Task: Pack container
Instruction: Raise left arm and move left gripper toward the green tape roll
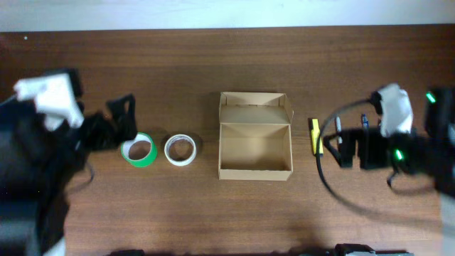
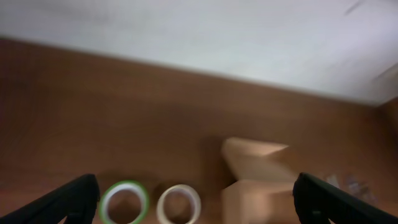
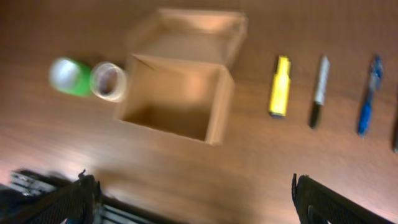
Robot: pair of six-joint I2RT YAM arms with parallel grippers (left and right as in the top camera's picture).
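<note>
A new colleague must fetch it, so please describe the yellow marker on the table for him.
Start at the open cardboard box in the middle of the wooden table. On its side away from the tape rolls, pens lie in a row. The yellow marker is nearest the box and the only yellow one.

black arms, white housings, green lights, looping black cable.

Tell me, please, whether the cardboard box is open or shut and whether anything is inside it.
Open and empty: the container has its flap lid folded back, and the overhead view shows only bare cardboard inside.
</note>
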